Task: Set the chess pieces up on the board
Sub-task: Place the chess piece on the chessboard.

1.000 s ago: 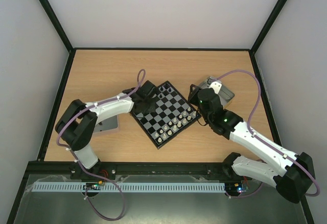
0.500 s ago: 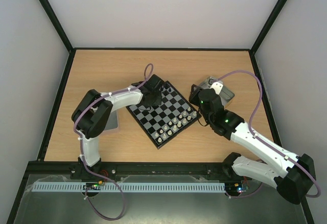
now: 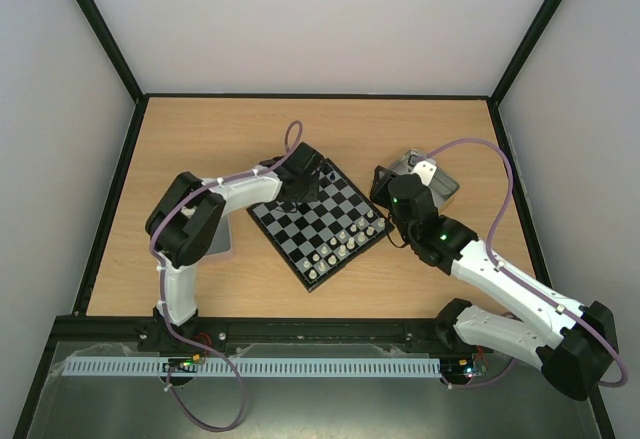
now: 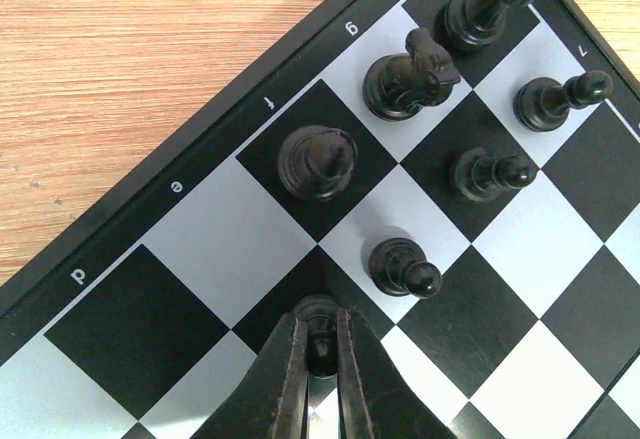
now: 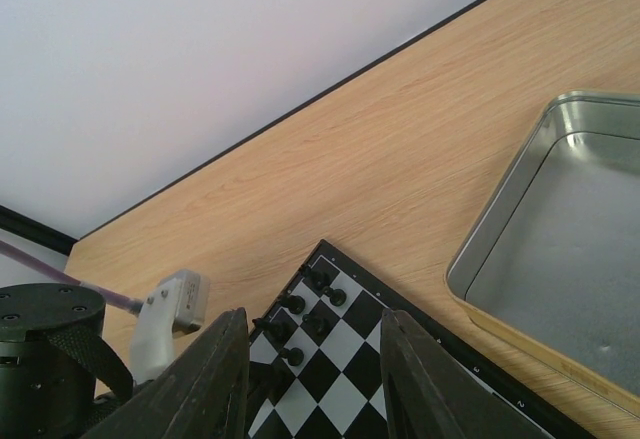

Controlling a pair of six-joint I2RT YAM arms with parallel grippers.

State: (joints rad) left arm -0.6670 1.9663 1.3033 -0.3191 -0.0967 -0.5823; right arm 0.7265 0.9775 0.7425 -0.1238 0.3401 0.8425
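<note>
Pinching a black piece [image 4: 319, 311], left hand [image 4: 321, 344]

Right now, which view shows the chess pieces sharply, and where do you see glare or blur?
Left wrist: black pieces sharp with soft shadows; left gripper, closed on a black pawn, slightly blurred. Top external: even light, but the men on the board are too small to tell apart. Right wrist: glare on the tin; right gripper dark, soft.
</note>
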